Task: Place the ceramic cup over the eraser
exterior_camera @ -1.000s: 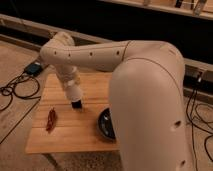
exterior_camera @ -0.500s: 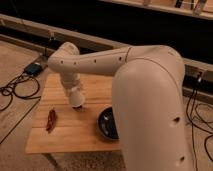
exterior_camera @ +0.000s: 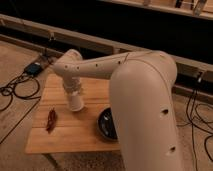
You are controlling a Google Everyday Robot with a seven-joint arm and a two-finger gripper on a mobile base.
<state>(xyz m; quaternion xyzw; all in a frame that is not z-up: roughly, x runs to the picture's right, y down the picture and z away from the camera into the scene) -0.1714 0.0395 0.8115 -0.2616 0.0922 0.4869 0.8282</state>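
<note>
Gripper (exterior_camera: pixel 76 106) is down low over the wooden table (exterior_camera: pixel 65 141), about midway between the dark red chili thing (exterior_camera: pixel 51 120) and the black bowl (exterior_camera: pixel 105 125). Its fingers are closed up tight, and the white bit at the tip looks like the ceramic cup (exterior_camera: pixel 76 101), though it's hard to be sure from here.

White arm (exterior_camera: pixel 102 67) over a wooden table (exterior_camera: pixel 60 142), closed gripper (exterior_camera: pixel 76 104) low between a dark red chili-shaped object (exterior_camera: pixel 51 120) and a black bowl (exterior_camera: pixel 106 125).
</note>
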